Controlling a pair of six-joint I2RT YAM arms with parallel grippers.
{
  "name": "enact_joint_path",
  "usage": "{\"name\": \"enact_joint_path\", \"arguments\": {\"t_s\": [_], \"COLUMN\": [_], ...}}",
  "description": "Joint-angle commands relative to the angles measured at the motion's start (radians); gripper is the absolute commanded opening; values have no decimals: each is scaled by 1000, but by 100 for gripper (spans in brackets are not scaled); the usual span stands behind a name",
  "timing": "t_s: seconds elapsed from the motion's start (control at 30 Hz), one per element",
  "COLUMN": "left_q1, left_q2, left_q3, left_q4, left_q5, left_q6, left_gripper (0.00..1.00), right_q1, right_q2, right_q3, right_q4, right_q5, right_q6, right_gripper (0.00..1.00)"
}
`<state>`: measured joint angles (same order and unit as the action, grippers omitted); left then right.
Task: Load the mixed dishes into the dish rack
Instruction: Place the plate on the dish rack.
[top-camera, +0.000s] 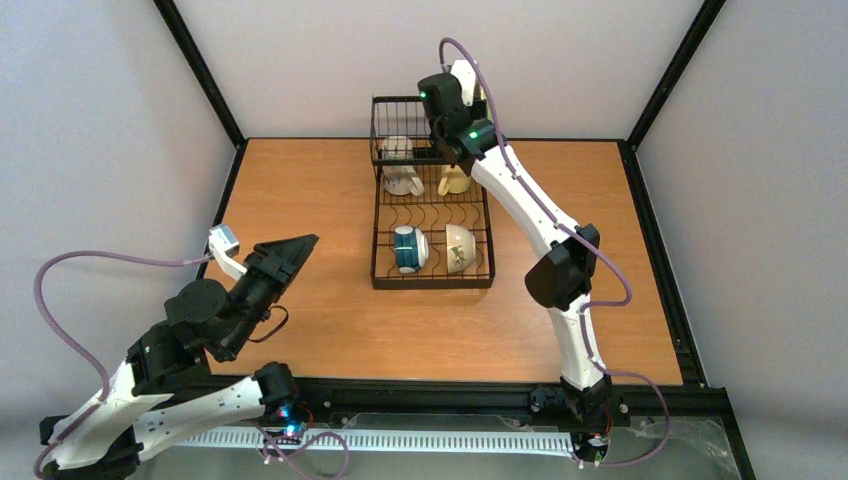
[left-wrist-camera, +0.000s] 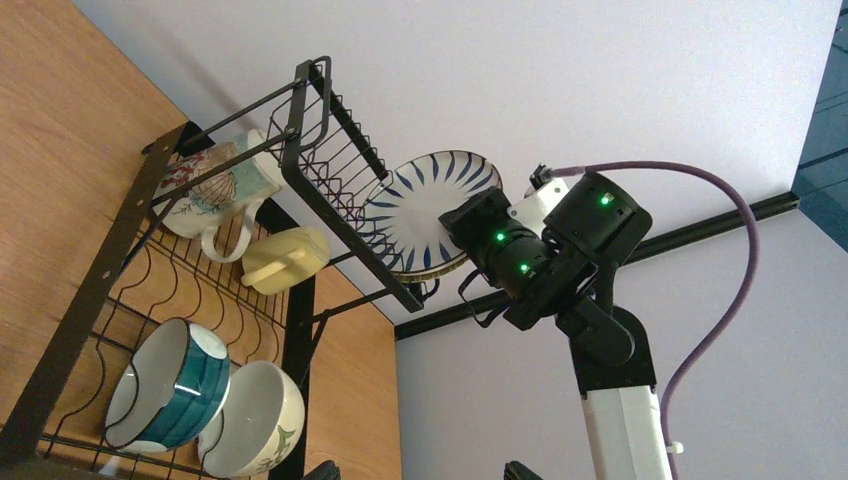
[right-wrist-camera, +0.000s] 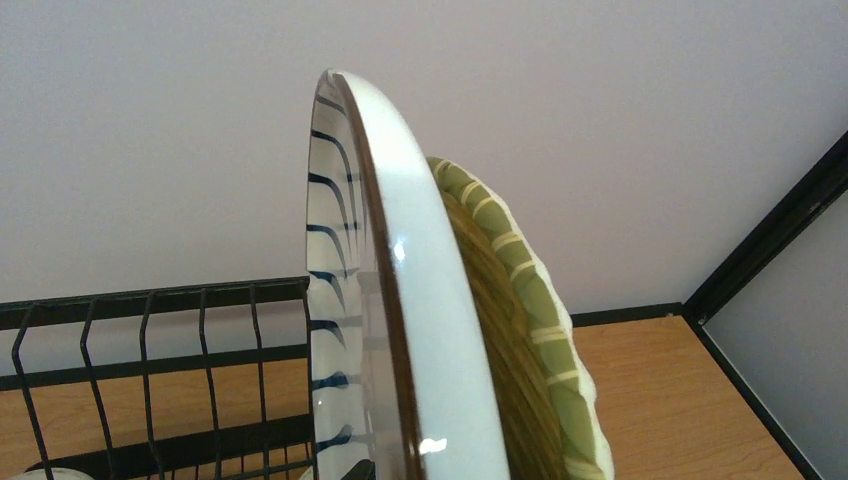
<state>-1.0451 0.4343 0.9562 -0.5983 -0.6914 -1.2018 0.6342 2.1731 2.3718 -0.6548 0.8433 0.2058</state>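
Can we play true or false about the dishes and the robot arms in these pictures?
1. Two bowls sit in the low tray of the dish rack. True: the teal-and-white bowl and the white bowl are side by side there.
2. Both mugs stand on the table outside the rack. False: the white mug and the cream-yellow mug are in the rack.
3. The lime-green plate stands on edge right beside the blue-striped white plate. True.
4. The left gripper is up at the plates. False: it hangs open, off to the rack's left; the right arm reaches to the plates.
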Motion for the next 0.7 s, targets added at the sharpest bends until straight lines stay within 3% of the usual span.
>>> {"name": "enact_joint_path", "arguments": {"t_s": [0.0, 0.67], "left_q1": [-1, -1], "left_q2": [19, 8], "left_q3": [4, -20], "left_q4": [20, 36], "left_q5": [-6, 51], "left_q6": [36, 7], "left_gripper": [92, 93], "right_q1": [-4, 32], "right_q2": [-46, -137], "right_q3": [10, 17], "right_q4": [20, 32], "right_q5": [34, 35], "right_q6": [-9, -69], "right_gripper": [56, 57]}}
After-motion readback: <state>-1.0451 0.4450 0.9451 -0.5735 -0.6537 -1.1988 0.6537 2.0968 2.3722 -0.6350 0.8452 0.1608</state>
